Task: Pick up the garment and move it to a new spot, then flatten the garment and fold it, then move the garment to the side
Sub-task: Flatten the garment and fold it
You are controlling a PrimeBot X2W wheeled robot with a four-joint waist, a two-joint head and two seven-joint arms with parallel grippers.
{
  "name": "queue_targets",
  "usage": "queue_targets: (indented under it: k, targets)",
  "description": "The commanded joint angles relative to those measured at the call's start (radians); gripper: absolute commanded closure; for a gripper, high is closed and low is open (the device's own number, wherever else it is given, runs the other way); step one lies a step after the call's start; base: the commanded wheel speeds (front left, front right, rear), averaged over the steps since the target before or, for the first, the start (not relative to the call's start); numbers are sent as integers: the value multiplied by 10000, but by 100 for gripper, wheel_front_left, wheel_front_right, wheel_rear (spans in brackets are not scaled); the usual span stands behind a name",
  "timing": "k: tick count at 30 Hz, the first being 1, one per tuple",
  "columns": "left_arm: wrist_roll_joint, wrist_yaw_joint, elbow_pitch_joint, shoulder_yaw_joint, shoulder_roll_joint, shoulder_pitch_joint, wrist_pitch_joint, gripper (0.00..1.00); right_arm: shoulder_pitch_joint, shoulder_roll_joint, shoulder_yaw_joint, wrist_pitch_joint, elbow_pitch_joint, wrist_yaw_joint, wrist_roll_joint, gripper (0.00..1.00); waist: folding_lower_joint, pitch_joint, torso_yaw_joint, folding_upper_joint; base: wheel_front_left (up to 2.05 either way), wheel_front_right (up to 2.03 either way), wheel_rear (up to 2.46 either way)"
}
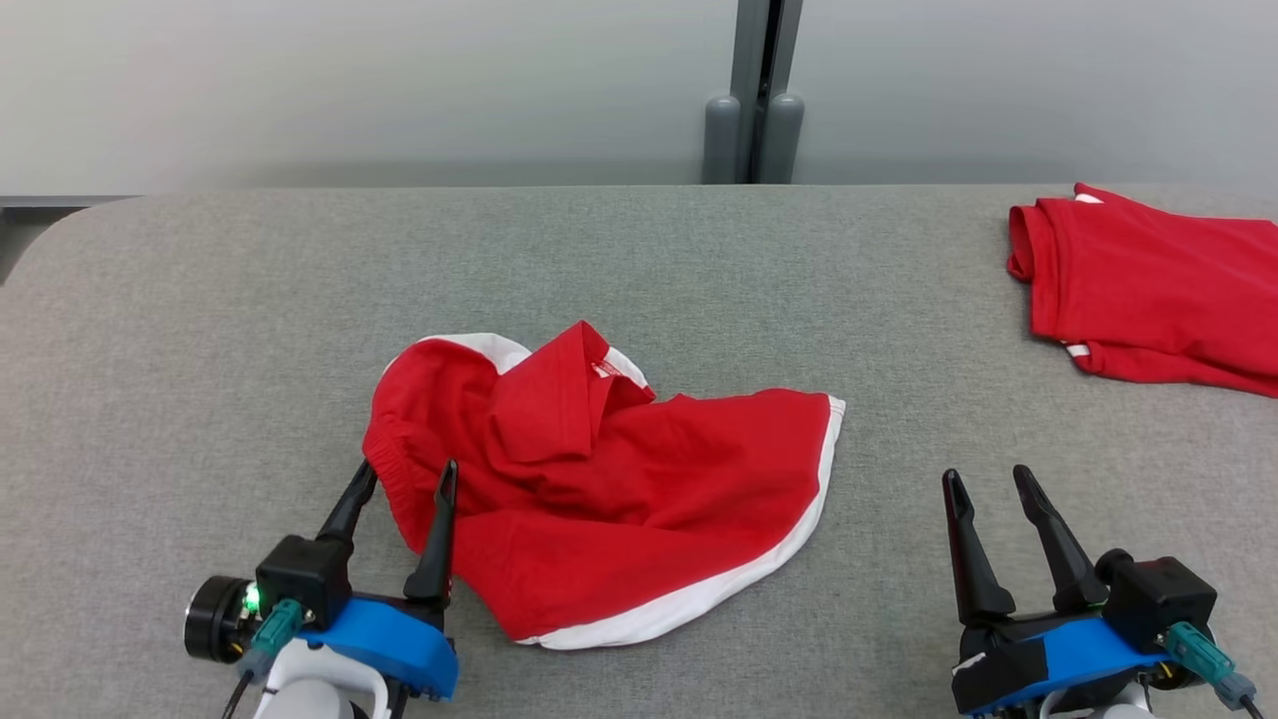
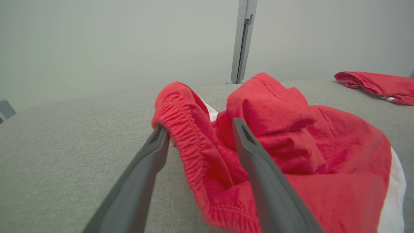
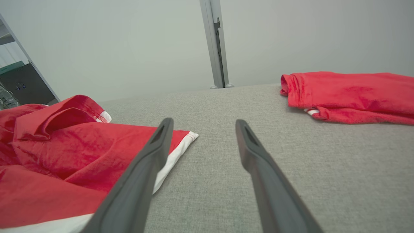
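A crumpled red garment with white trim lies on the grey table, near its middle. My left gripper is open at the garment's left edge. The elastic waistband lies loose between the two fingers, and the right finger rests over the cloth. In the right wrist view the garment spreads at the left. My right gripper stands open above bare table, to the right of the garment, with nothing between its fingers.
A second red garment, folded, lies at the table's far right. A grey post stands behind the table's far edge against a pale wall. The table's left corner is rounded.
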Motion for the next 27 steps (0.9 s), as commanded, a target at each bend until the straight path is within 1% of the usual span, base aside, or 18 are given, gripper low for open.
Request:
queue_targets:
  k: [1, 11, 14, 17, 20, 27]
  targets:
    - [36, -70, -174, 121, -83, 209, -25, 0, 113, -16, -10, -32, 17, 3, 54, 0, 0, -18, 67, 1, 0, 0, 0]
    - [113, -93, -582, 491, -449, 1093, -25, 0, 196, -17, -46, -32, 58, 3, 64, 0, 0, -121, 233, 1, 0, 0, 0]
    - [110, -96, -894, 187, -520, 1403, -25, 0, 259, -17, -79, -32, 55, 3, 61, 0, 0, -167, 264, 1, 0, 0, 0]
    - [84, -66, -990, -302, -419, 1675, -25, 0, 319, -17, -74, -30, 57, 3, 78, 0, 0, -210, 273, 1, 0, 0, 0]
    - [-6, -67, -930, -695, -329, 1883, -25, 0, 305, -17, -25, -32, 76, 3, 67, 0, 0, -225, 243, 1, 0, 0, 0]
    - [-274, -68, -650, -1274, -65, 2274, -23, 0, 337, -19, -92, -32, 20, 3, -1, 0, 0, -207, 133, 1, 0, 0, 0]
